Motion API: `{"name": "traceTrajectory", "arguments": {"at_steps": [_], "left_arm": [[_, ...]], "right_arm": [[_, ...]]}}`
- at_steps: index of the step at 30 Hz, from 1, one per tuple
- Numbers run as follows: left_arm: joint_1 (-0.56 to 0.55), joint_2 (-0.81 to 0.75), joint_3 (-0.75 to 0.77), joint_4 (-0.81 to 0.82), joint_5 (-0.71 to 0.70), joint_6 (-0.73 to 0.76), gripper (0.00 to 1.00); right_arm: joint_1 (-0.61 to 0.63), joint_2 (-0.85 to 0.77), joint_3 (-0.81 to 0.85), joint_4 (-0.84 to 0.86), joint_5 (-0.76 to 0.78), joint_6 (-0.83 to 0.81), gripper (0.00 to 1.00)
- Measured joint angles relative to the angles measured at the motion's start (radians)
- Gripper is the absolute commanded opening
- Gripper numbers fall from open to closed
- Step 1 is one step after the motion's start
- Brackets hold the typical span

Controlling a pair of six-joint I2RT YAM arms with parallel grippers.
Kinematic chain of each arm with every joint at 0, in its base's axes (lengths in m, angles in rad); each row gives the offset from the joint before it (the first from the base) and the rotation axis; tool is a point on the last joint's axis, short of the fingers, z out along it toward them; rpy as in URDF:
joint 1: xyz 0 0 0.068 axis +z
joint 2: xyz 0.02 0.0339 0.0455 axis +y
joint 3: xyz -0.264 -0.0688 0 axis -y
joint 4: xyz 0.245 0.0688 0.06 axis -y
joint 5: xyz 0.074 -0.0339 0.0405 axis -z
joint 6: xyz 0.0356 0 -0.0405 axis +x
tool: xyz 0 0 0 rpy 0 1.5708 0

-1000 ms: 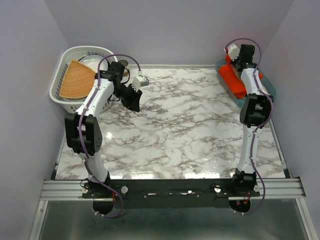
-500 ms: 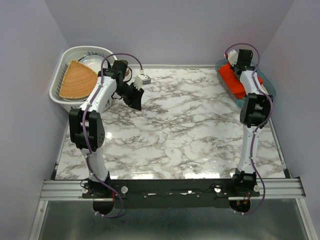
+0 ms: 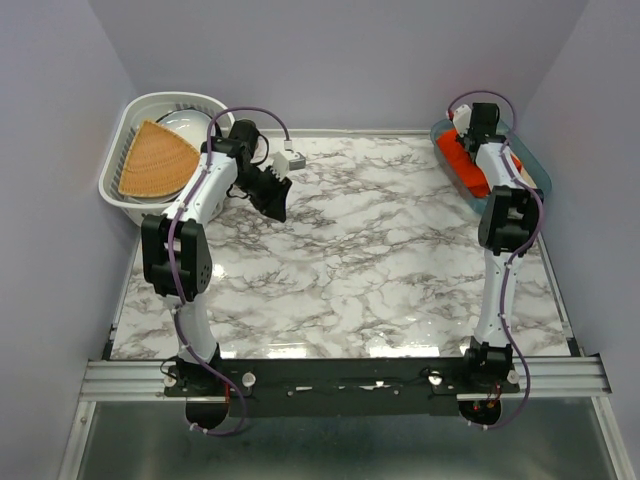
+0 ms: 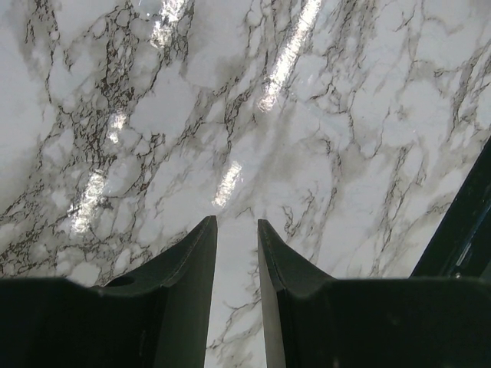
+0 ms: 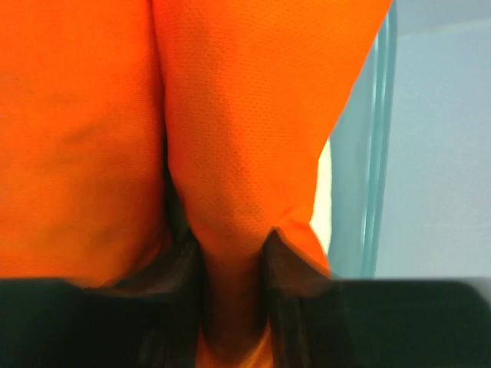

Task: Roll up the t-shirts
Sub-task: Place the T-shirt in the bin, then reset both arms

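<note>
Bulging orange-red t-shirts (image 5: 230, 115) between right fingers (image 5: 293, 268)

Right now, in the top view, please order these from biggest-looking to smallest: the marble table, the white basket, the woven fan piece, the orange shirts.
1. marble table
2. white basket
3. woven fan piece
4. orange shirts
The last two are unsure: the right arm hides part of the shirts.

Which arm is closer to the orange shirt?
Right. The right gripper pinches a fold of the orange shirt; the left gripper hangs over the marble table, far away.
</note>
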Motion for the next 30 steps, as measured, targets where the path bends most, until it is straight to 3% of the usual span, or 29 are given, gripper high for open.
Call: {"name": "traceTrajectory", "arguments": {"at_steps": [7, 9, 10, 11, 19, 20, 21, 22, 27, 30], "left_arm": [[0.0, 0.007, 0.011, 0.003, 0.0, -0.008, 0.39], [0.0, 0.013, 0.03, 0.005, 0.0, -0.01, 0.39], [0.0, 0.014, 0.034, 0.006, 0.0, -0.01, 0.39], [0.0, 0.014, 0.039, 0.007, 0.0, -0.01, 0.39], [0.0, 0.035, 0.074, 0.014, 0.004, -0.015, 0.42], [0.0, 0.041, 0.079, 0.015, 0.004, -0.016, 0.45], [0.0, 0.044, 0.081, 0.017, 0.004, -0.017, 0.78], [0.0, 0.045, 0.082, 0.021, 0.004, -0.02, 0.98], [-0.001, 0.046, 0.087, 0.03, -0.006, -0.034, 0.99], [-0.002, 0.046, 0.115, 0.034, -0.05, -0.048, 0.99]], "right_arm": [[0.004, -0.011, 0.025, -0.109, -0.035, 0.085, 0.72], [0.005, -0.014, 0.047, -0.163, -0.036, 0.109, 0.82], [0.005, -0.037, 0.038, -0.189, -0.04, 0.127, 0.96], [0.005, -0.057, 0.024, -0.207, -0.042, 0.13, 1.0], [0.007, -0.354, -0.073, -0.328, -0.133, 0.211, 1.0], [0.008, -0.399, -0.086, -0.343, -0.169, 0.225, 1.0], [0.009, -0.432, -0.097, -0.352, -0.21, 0.239, 1.0], [0.01, -0.457, -0.103, -0.365, -0.253, 0.25, 1.0], [0.029, -0.543, -0.141, -0.431, -0.502, 0.311, 1.0], [0.089, -0.619, -0.25, -0.415, -0.62, 0.365, 1.0]]}}
